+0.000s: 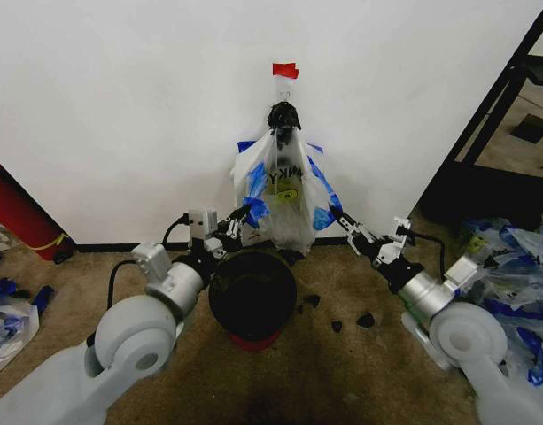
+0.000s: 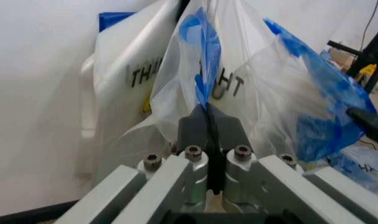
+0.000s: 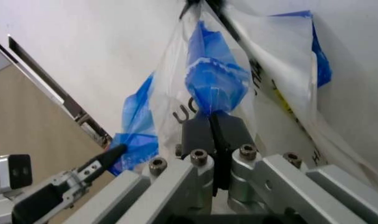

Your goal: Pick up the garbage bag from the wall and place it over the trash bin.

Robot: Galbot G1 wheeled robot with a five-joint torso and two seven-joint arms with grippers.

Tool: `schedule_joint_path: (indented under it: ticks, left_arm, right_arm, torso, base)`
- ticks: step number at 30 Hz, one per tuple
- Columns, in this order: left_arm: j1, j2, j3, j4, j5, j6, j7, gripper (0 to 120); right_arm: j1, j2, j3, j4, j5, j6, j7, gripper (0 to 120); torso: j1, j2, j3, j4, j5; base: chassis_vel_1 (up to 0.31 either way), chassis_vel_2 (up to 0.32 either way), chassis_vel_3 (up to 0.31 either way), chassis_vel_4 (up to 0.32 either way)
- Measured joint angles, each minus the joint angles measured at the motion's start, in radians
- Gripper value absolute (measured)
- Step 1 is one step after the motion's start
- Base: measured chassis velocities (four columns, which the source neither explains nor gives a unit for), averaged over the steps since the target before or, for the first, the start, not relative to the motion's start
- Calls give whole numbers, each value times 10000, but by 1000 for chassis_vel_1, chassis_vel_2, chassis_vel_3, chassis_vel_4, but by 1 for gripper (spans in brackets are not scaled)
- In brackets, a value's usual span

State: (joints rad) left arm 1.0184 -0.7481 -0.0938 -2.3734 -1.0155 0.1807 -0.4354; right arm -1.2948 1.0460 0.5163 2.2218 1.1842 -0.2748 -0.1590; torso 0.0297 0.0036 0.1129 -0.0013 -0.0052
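Tools first: the left tool (image 2: 209,140) has its dark pads pressed together on a fold of the thin see-through plastic garbage bag (image 2: 251,93) with blue edges, as the left wrist view shows, and in the head view it sits low at the bag's left side, just above the bin. The right tool (image 3: 214,135) is likewise clamped, its pads meeting on a bunched blue part of the same bag, and in the head view it reaches in from the right toward the bag's lower right edge.

Between the two tools the garbage bag hangs against the plain white wall (image 1: 120,115), its top gathered at a small hook (image 1: 285,91) under a strip of red tape (image 1: 285,70). A whiter, opaque bag with black lettering (image 2: 123,93) hangs behind it on the same hook.

Directly below, on the brown floor (image 1: 342,372), stands the small round black trash bin (image 1: 252,297) with a red base, its mouth open and unlined. Heaped clear-and-blue bags (image 1: 510,266) lie to the right, and part of a red cylinder (image 1: 19,217) leans at the left.

As I judge it, the grasp is made on both sides, but the bag is not yet off the hook; lifting it free, spreading its mouth and drawing it over the bin's rim all remain.
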Motion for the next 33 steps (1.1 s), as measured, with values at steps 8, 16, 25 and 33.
schedule_joint_path:
  ticks: [8, 16, 25, 33]
  left_arm:
    - [789, 45, -126, -266, 437, -109, 107, 0]
    - [1303, 68, -191, -483, 699, -198, 163, 0]
    - [1593, 150, -223, -783, 793, -235, 173, 0]
    - [1985, 356, -306, -1195, 894, -270, 157, 0]
  right_arm:
    - [-732, 23, 294, 691, -188, -20, -73, 0]
    - [-1595, -113, 690, 1152, -460, 97, -373, 0]
    - [-2196, -223, 1062, 1525, -649, 221, -596, 0]
    - [-3075, -212, 1442, 1880, -1129, 464, -906, 0]
  torso:
    - [0, 0, 0, 1, 0]
    - [0, 0, 0, 0, 0]
    - [1, -1, 0, 0, 0]
    - [1, -2, 0, 1, 0]
  base:
    - [0, 0, 0, 0]
    - [0, 0, 0, 0]
    - [0, 0, 0, 0]
    - [0, 0, 0, 0]
